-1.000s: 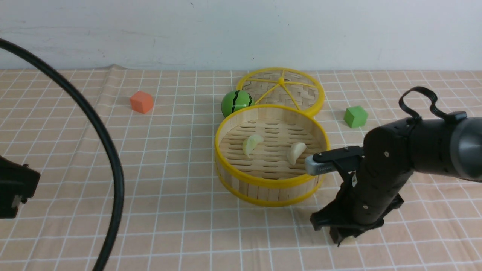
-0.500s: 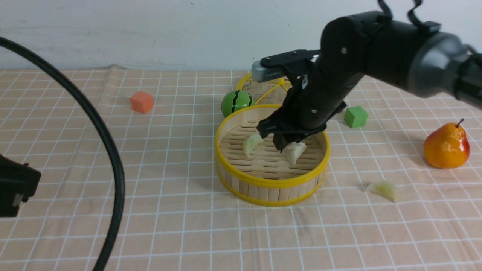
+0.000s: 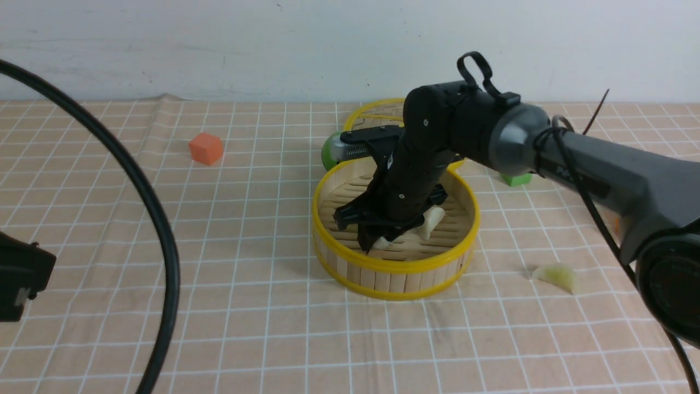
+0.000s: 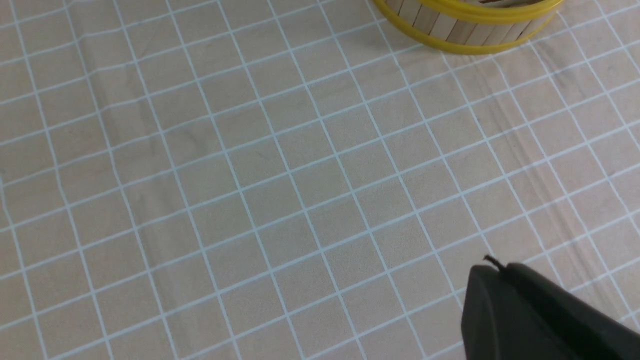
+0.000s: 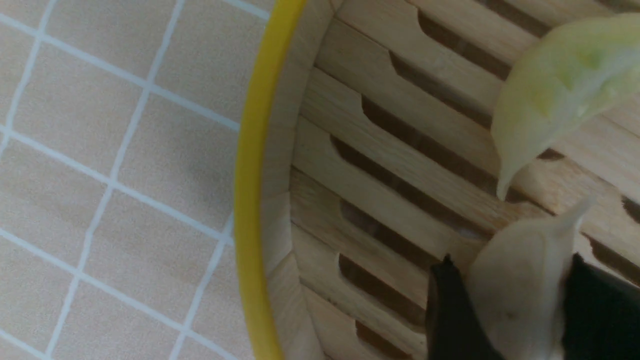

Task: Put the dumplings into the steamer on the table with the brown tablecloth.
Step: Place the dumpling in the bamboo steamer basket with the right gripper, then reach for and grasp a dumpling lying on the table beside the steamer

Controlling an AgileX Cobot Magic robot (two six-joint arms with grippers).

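The steamer point(image 3: 394, 265) stands in the middle of the brown tablecloth point(image 3: 246, 246) that covers the table. My right gripper point(image 3: 377, 241) reaches down inside it, letting go of a cream dumpling point(image 3: 384, 242) close to the slatted floor. The right wrist view shows that dumpling point(image 5: 520, 280) filling the gap of my right gripper point(image 5: 511, 260), beside a pale green dumpling point(image 5: 555, 90) and the yellow rim point(image 5: 250, 200). A second cream dumpling point(image 3: 433, 218) lies in the steamer. One more dumpling point(image 3: 558, 275) lies on the cloth to the right. My left gripper point(image 4: 492, 265) is shut over bare cloth.
The woven lid point(image 3: 377, 112) and a green ball point(image 3: 330, 150) sit behind the steamer. An orange cube point(image 3: 205, 148) lies at the back left. A green cube point(image 3: 517, 179) peeks from behind the right arm. A black cable point(image 3: 147, 219) arcs across the left.
My right arm rose from the cloth in front right of the steamer, swung over the rim and came down inside it with a dumpling. The left arm stayed still.
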